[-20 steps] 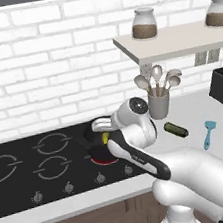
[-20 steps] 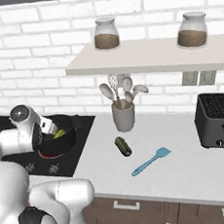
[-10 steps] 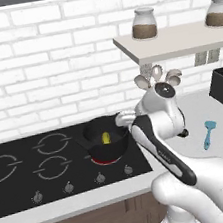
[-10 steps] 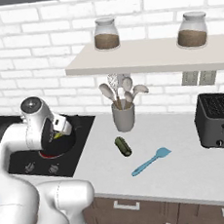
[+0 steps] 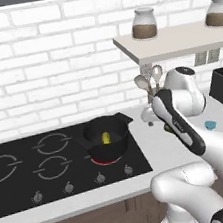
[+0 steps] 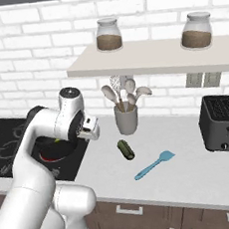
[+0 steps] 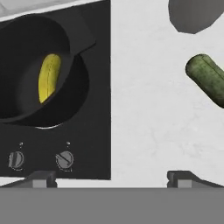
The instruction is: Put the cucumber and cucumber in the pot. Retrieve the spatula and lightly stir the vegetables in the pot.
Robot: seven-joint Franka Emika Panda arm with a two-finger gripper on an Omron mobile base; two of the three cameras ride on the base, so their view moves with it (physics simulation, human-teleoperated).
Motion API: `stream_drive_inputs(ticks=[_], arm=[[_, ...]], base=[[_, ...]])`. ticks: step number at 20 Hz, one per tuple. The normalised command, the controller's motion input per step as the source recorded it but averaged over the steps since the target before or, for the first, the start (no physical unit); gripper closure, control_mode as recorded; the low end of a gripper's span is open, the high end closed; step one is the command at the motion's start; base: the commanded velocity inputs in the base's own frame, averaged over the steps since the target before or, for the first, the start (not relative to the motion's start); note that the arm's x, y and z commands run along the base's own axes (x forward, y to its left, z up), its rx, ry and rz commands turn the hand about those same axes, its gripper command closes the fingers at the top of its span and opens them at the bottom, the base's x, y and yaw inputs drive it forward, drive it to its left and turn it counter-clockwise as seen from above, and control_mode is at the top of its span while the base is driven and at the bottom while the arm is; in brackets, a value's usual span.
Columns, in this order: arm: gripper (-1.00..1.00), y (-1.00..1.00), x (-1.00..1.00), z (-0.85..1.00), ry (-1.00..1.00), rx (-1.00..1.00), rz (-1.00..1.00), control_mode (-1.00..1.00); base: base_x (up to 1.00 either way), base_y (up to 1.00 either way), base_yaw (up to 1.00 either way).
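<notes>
One vegetable piece is already home: the yellow-green cucumber (image 7: 49, 78) lies inside the pot (image 5: 106, 135), which sits on the near right burner of the black cooktop (image 5: 51, 165). The darker green cucumber (image 6: 125, 150) lies on the pale counter (image 6: 193, 173), just in front of the grey utensil holder (image 6: 126, 120), with the light-blue spatula (image 6: 154, 165) a little nearer and to its right.

The main risk from here is probably the pickup of that second piece. It is stubby and round, so jaws closing off-centre or across its curved ends could send it rolling, perhaps toward the utensil holder or the spatula. A descent that comes in too far back might also brush the holder and its spoons. On the carry back, a low path could clip the pot's short handle and shift the pot.

The white arm is bent sharply at the elbow, its hand held above the counter between the pot and the dark cucumber, pointing down. The gripper (image 6: 90, 128) is spread wide and carries nothing; in the hand view its fingertips (image 7: 41, 179) frame bare counter and the cooktop's edge, with the dark cucumber off to one side.
</notes>
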Motion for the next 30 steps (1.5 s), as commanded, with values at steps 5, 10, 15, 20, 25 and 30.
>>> stream_drive_inputs(ticks=[5, 10, 15, 20, 25, 30], arm=[[-1.00, -0.67, 0.00, -0.13, 0.30, -0.04, 0.06, -1.00], [-1.00, -0.38, 0.00, -0.48, 0.05, -0.11, 0.03, -1.00], [-1.00, -0.33, 0.00, -0.46, -0.04, -0.10, 0.05, -1.00], [-1.00, -0.40, 0.21, -0.06, 0.07, -0.01, 0.07, -1.00], [-1.00, -0.38, 0.26, -0.05, 0.17, 0.00, 0.12, -1.00], [-1.00, -0.26, 0.29, -0.16, 0.00, 0.00, 0.16, -1.00]], base=[[0.00, 0.00, 0.00], [0.00, 0.00, 0.00], [0.00, 0.00, 0.00], [0.00, 0.00, 0.00], [0.00, 0.00, 0.00], [0.00, 0.00, 0.00]])
